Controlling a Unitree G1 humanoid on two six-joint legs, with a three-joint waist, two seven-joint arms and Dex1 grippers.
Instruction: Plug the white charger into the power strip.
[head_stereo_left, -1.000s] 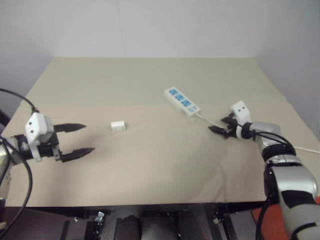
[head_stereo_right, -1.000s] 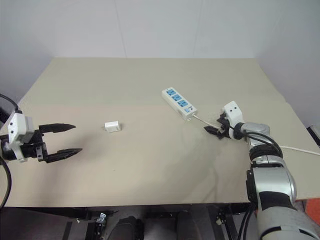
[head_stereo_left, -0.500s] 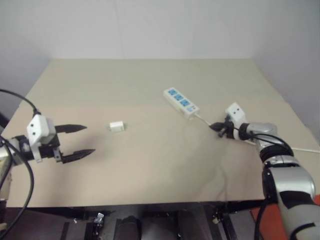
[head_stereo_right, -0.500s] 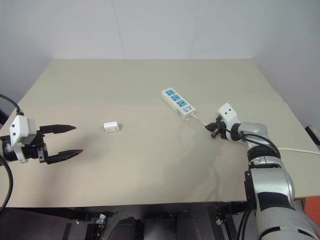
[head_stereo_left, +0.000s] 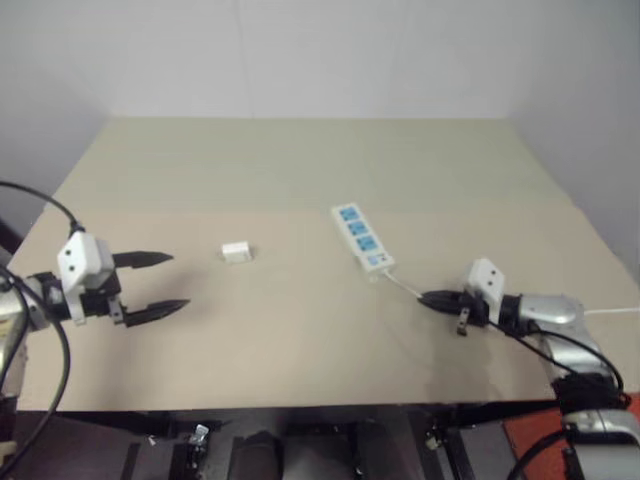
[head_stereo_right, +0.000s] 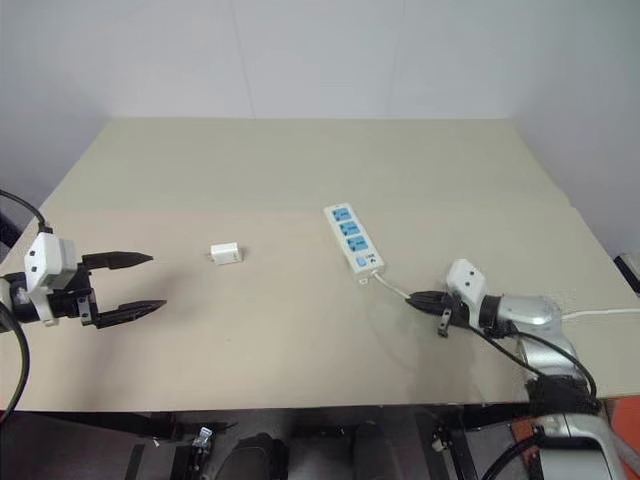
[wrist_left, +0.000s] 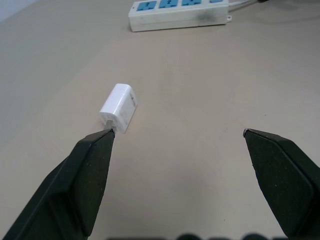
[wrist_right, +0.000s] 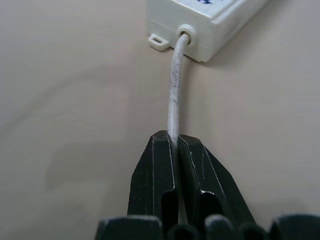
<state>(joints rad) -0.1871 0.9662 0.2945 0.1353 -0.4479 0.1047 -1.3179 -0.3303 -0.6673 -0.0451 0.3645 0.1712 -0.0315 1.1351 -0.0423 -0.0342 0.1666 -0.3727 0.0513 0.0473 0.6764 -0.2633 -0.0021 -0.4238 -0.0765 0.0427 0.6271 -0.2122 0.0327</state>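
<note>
here, nearest you, the left gripper (head_stereo_left: 150, 283) hangs low over the table (head_stereo_left: 300, 340) with its black fingers spread wide and nothing between them, while the right gripper (head_stereo_right: 418, 298) is clenched on the thin white cord (wrist_right: 173, 102) just off the near end of the power strip (head_stereo_left: 361, 236). your main risk sits in that pinch: pull on the cord and the strip may skid or swing, so the blue sockets turn away from the charger's path, or the cord may slip free of the narrow fingers. a little farther out, the white charger (head_stereo_left: 235, 252) lies on its side on the bare tabletop, ahead of the left gripper and well apart from the strip; it looks small and smooth, so a grip taken off-centre could tip it or push it along the surface. which way its prongs face you cannot tell from here. nothing lies between charger and strip. beyond the table's far edge stands a plain pale wall (head_stereo_left: 320, 50).
</note>
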